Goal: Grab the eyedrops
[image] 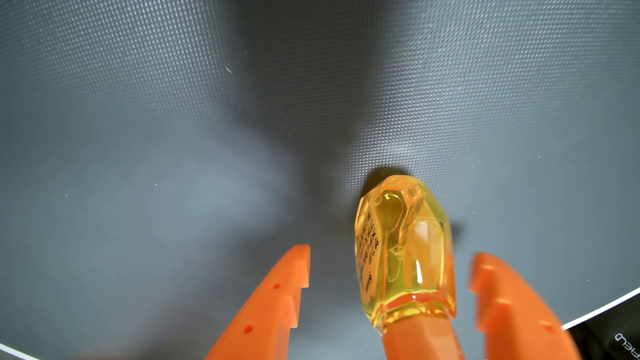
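- Wrist view, centre-right and low: the eyedrops bottle (403, 252), a small faceted container of clear yellow plastic holding yellow liquid, with an orange cap at its near end toward the lower frame edge.
- Black printed text runs along the bottle's left facet; the print is too small and skewed to read.
- The bottle's far, rounded end points up the frame, and a dark shadow sits just beyond it on the surface.
- The bottle lies between the two orange fingers (298, 273), nearer the right-hand one as the view shows them; visible gaps separate it from both.
- The fingers stand wide apart, their midpoint (389, 266) falling over the bottle body; neither inner face touches the plastic.
- Each finger has stepped notches along its inner edge; the left one shows two small round holes on its outer face, and the right one is blurred.
- The counter (173, 138) is covered by a grey mat with a fine diamond-grid texture, with a broad soft shadow running down its middle toward the bottle.
- A thin white line (602, 309) curves across the lower right corner, bounding a darker patch that carries partial white lettering at the frame edge; another white line crosses the lower left corner.
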You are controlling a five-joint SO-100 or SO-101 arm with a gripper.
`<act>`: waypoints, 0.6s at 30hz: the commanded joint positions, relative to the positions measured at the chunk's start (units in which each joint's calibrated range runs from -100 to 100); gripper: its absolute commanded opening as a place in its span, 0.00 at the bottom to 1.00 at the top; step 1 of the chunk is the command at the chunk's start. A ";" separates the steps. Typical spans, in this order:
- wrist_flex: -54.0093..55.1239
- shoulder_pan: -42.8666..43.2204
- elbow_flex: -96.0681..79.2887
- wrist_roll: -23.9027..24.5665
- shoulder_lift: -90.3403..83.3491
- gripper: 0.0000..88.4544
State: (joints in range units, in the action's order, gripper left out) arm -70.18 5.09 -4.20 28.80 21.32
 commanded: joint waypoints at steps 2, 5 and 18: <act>0.39 -0.27 0.19 0.17 -1.07 0.24; 1.25 -0.27 0.01 0.17 -1.07 0.22; 3.76 -0.52 -0.08 -0.25 -0.73 0.17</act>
State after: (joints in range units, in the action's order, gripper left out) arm -66.87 5.09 -4.29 28.80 21.32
